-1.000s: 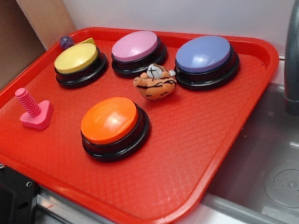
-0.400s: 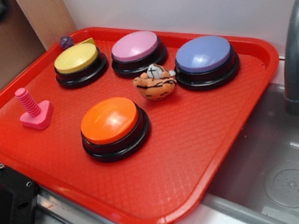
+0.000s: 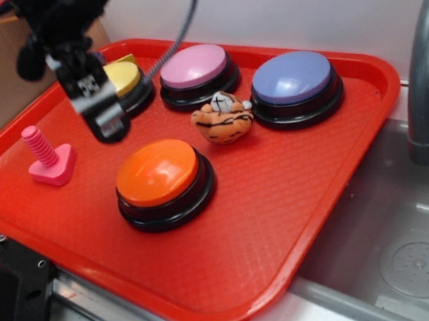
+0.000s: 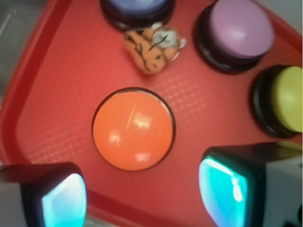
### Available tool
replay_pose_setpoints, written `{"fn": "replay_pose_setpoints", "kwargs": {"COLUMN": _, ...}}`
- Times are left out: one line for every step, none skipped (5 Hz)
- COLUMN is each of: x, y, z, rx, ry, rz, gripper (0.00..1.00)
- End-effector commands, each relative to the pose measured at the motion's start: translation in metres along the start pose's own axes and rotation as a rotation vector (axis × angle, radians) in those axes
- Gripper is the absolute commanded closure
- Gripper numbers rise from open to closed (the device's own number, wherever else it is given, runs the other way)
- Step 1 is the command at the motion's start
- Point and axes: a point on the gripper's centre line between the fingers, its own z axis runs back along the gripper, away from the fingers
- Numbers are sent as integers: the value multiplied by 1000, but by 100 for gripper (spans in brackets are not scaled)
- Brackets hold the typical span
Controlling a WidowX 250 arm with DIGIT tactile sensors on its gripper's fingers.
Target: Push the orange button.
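The orange button (image 3: 157, 173), a glossy orange dome on a black base, sits at the front middle of the red tray (image 3: 288, 197). In the wrist view the orange button (image 4: 132, 129) lies just ahead of the fingers, centred between them. My gripper (image 3: 109, 127) hangs above the tray, behind and to the left of the button, and does not touch it. It is open and empty. In the wrist view the gripper (image 4: 142, 198) shows its two teal pads wide apart.
A yellow button (image 3: 126, 76), partly hidden by the gripper, a pink button (image 3: 194, 66) and a blue button (image 3: 293, 77) stand along the back. A plush tiger (image 3: 223, 117) lies behind the orange button. A pink screw (image 3: 48, 157) stands left. A sink (image 3: 412, 242) and faucet (image 3: 425, 82) are right.
The arm has come in from the top left and moved down over the tray, now in front of the yellow button. The buttons and toys have not moved.
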Motion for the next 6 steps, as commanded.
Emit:
{"fn": "replay_pose_setpoints", "kwargs": {"x": 8, "y": -9, "z": -35, "rx": -62, "ry": -33, "rz": -48, "gripper": 0}}
{"fn": "replay_pose_setpoints", "kwargs": {"x": 15, "y": -18, "z": -56, "rx": -86, "ry": -21, "rz": -68, "gripper": 0}}
{"fn": "replay_pose_setpoints", "kwargs": {"x": 24, "y": -19, "z": -64, "rx": -86, "ry": 3, "rz": -74, "gripper": 0}}
{"fn": "replay_pose_setpoints", "kwargs": {"x": 23, "y": -10, "z": -60, "rx": -60, "ry": 42, "rz": -65, "gripper": 0}}
{"fn": "replay_pose_setpoints", "kwargs": {"x": 27, "y": -1, "z": -23, "rx": -36, "ry": 35, "rz": -71, "gripper": 0}}
{"fn": "replay_pose_setpoints", "kwargs": {"x": 31, "y": 1, "z": 6, "rx": 41, "ry": -54, "rz": -41, "gripper": 0}}
